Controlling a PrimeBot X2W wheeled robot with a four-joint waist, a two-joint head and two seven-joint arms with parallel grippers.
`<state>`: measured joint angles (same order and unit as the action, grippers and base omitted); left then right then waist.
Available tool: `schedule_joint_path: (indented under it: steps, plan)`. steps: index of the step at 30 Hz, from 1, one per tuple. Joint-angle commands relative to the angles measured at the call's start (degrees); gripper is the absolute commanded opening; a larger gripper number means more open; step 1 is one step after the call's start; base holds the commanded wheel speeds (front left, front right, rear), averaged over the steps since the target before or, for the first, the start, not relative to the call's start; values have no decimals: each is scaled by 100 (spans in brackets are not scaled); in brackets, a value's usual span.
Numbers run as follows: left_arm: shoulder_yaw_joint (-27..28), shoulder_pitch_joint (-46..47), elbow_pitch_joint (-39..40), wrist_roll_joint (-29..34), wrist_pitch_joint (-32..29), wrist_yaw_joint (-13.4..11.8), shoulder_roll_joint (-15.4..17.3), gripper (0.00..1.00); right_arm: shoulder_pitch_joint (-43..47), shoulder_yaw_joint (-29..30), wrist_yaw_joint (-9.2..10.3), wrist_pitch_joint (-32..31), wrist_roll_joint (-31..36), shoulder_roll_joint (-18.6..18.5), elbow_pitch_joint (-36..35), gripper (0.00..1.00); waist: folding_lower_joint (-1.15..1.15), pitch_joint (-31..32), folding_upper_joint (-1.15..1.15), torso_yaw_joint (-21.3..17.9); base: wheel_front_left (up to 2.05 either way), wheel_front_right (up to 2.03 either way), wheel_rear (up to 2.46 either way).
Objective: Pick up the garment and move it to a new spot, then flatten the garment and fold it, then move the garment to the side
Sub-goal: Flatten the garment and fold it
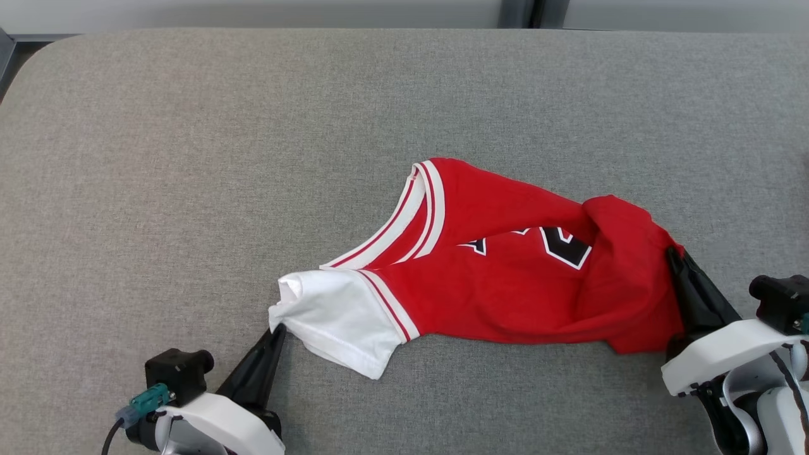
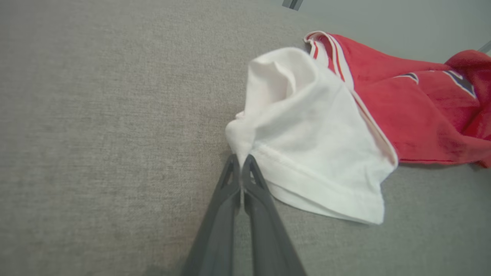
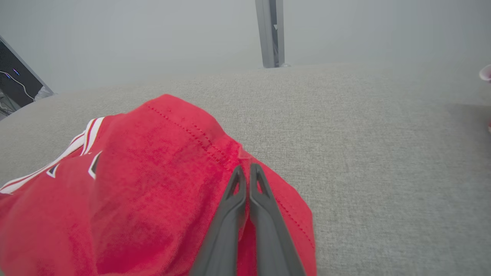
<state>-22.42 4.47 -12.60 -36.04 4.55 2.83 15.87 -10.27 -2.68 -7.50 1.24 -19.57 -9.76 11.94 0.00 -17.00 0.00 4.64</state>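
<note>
- Lying crumpled at centre-right of the head view, the soft red knit garment [image 1: 505, 278] with black numerals and striped trim rests on the grey woven-fabric tabletop [image 1: 189, 126], bunched toward the right.
- Its white short sleeve [image 1: 341, 316] points to the lower left of the frame.
- Left gripper [image 1: 278, 330]: fingers pressed together, pinching the sleeve's hem corner; the cloth puckers into the tips.
- Right gripper [image 1: 675, 256]: fingers together at the red stitched bottom hem, apparently nipping a fold; the bite itself is hard to see.
- Handling, as judged: light and limp. It will likely sag between grips and drag on the coarse tabletop, and a thin pinch may slip.
- Best holds: hems and seams, where doubled cloth gives more to bite; two corners well apart, so the body spreads.
</note>
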Motion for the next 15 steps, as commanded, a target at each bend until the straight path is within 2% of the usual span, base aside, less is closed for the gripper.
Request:
schedule_joint_path:
  steps: [1, 8, 15]
  plan:
    - [51, 138, 84, 60, 115, -50, 50, 0, -3, 29, 2, 46, 57, -51, -104, 0, 0, 15, 0, -10, 0, 0, 0]
    - [163, 443, 875, 447, 431, -297, 209, 0, -127, 228, 2, -17, 244, -104, -756, 0, 0, 98, 0, -14, 0, 0, 0]
    - [412, 951, 1960, 741, 349, -536, 486, 0, -526, 488, 2, -240, 322, -188, -1462, 0, 0, 275, 0, -89, 0, 0, 0]
